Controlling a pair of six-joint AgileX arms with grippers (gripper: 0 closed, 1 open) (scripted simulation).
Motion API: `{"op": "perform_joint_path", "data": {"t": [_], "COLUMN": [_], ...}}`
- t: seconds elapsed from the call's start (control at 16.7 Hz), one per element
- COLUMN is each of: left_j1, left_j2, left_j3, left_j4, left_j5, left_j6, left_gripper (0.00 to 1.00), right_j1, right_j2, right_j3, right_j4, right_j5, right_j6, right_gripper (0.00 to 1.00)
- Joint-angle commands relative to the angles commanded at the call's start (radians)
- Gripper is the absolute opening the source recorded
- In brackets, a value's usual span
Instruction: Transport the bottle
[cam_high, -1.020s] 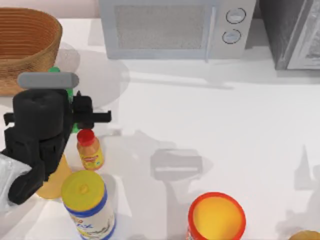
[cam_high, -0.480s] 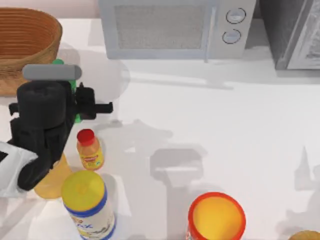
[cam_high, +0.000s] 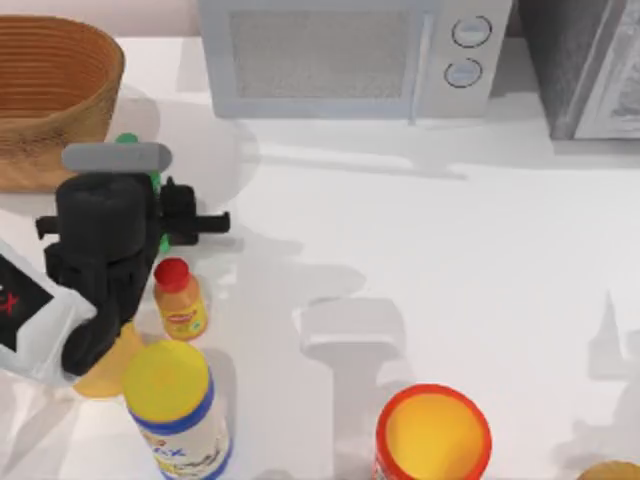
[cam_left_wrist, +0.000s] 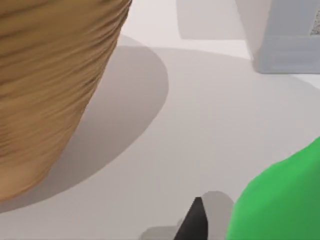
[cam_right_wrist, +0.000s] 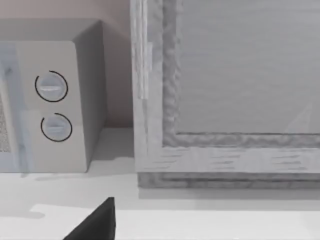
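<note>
1. Under the left tool (cam_high: 160, 215), at the worktop's (cam_high: 450, 260) left, beside the wicker basket (cam_high: 50, 90), stands the bottle (cam_high: 128, 141) — mostly hidden.
2. Whether the tool is clamped I cannot tell.
3. Likely light, smooth, squeezable plastic — best held at the waist.

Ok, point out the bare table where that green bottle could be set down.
The widest bare stretch of table runs from in front of the microwave down toward the orange-rimmed tub. The top view's left is crowded: basket, small yellow-orange bottle, yellow-lidded canister and the left gripper at the bottle.
</note>
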Motion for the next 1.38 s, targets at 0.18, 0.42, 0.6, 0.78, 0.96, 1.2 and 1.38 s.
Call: {"op": "perform_joint_path", "data": {"t": [0.18,0.42,0.6,0.78,0.96,1.2,1.38], "left_j1": [-0.001,-0.001,-0.001,-0.001,-0.001,-0.001,-0.001], "left_j2": [0.006,0.006,0.006,0.006,0.006,0.006,0.006], "left_j3": [-0.002,-0.002,-0.002,-0.002,-0.002,-0.002,-0.002], "left_j4": [0.002,0.002,0.002,0.002,0.002,0.002,0.002], "left_j5": [0.000,0.000,0.000,0.000,0.000,0.000,0.000], "left_j6": [0.000,0.000,0.000,0.000,0.000,0.000,0.000], "left_gripper": [0.00,0.23,0.45,0.68,0.90,1.00,1.00], "right_j1": [0.000,0.000,0.000,0.000,0.000,0.000,0.000], "right_j2": [0.000,0.000,0.000,0.000,0.000,0.000,0.000], "right_j3": [0.000,0.000,0.000,0.000,0.000,0.000,0.000], "right_j4": [0.000,0.000,0.000,0.000,0.000,0.000,0.000], "right_j5": [0.000,0.000,0.000,0.000,0.000,0.000,0.000], "right_j6": [0.000,0.000,0.000,0.000,0.000,0.000,0.000], "right_gripper": [1.00,1.00,1.00,1.00,1.00,1.00,1.00]}}
